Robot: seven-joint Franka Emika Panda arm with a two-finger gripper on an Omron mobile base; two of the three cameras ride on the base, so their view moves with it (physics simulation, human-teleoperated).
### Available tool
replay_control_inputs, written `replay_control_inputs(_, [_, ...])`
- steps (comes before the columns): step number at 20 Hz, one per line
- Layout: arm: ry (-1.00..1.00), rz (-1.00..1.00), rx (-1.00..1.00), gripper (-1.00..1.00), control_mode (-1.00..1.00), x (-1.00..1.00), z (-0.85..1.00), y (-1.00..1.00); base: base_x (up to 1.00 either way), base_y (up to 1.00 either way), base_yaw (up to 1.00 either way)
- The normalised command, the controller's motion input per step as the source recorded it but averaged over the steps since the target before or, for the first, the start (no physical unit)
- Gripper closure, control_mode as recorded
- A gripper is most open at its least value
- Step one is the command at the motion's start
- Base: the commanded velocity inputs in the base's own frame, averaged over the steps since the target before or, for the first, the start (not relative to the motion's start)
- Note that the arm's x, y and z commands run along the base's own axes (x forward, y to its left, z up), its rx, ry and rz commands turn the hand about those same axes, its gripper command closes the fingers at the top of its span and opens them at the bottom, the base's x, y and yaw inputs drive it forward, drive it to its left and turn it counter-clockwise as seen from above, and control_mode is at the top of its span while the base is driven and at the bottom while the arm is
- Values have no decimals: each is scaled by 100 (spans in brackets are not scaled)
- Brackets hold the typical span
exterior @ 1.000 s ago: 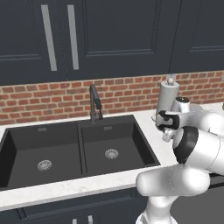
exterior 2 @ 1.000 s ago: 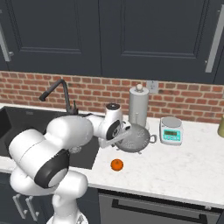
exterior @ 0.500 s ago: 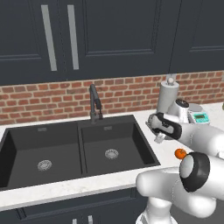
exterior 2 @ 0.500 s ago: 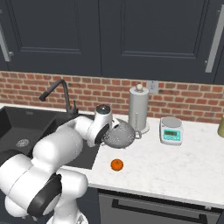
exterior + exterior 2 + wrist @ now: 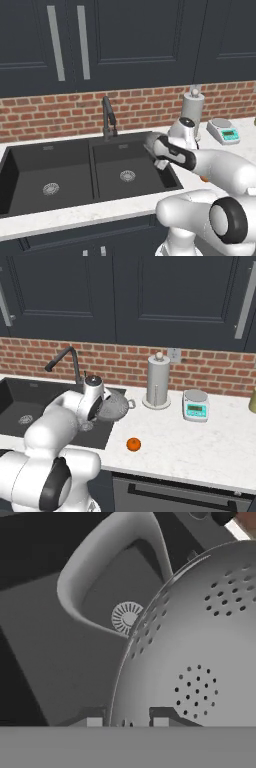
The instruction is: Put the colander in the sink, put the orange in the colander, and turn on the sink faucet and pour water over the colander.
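My gripper (image 5: 102, 406) is shut on the rim of the colander (image 5: 116, 407), a light-grey perforated bowl held tilted over the right edge of the black sink (image 5: 30, 401). In the hand view the colander (image 5: 200, 652) looms close on the right, and its looped handle frames the silver drain (image 5: 126, 616) of the basin below. From the left base view, the gripper (image 5: 159, 161) hangs over the right basin of the sink (image 5: 65, 172). The orange (image 5: 133, 444) lies on the white counter, right of the sink. The sink faucet (image 5: 107, 117) stands behind the basins, with no water running.
A paper towel roll (image 5: 158, 381) stands at the back of the counter, beside a small kitchen scale (image 5: 195, 405). A brick wall and dark cabinets rise behind. The left basin (image 5: 47, 180) holds nothing.
The arm has swung left, carrying the colander off the counter beside the paper towel roll to above the sink's right edge. The orange has stayed put.
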Motion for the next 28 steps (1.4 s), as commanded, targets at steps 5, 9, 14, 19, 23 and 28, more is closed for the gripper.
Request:
replay_control_inputs(5, [0, 13, 0, 100, -100, 0, 0, 84, 0, 0, 0])
replay_control_inputs(9, [0, 13, 0, 100, -100, 1, 0, 57, 0, 0, 0])
replay_control_inputs(14, [4, 11, 0, 100, -100, 12, -11, 41, 0, 0, 0])
replay_control_inputs(19, [3, 10, 0, 100, -100, 17, -25, 42, 0, 0, 0])
replay_control_inputs(23, [0, 8, 0, 100, -100, 6, -36, 42, 0, 0, 0])
replay_control_inputs(28, [1, 4, 0, 100, -100, 9, -47, 29, 0, 0, 0])
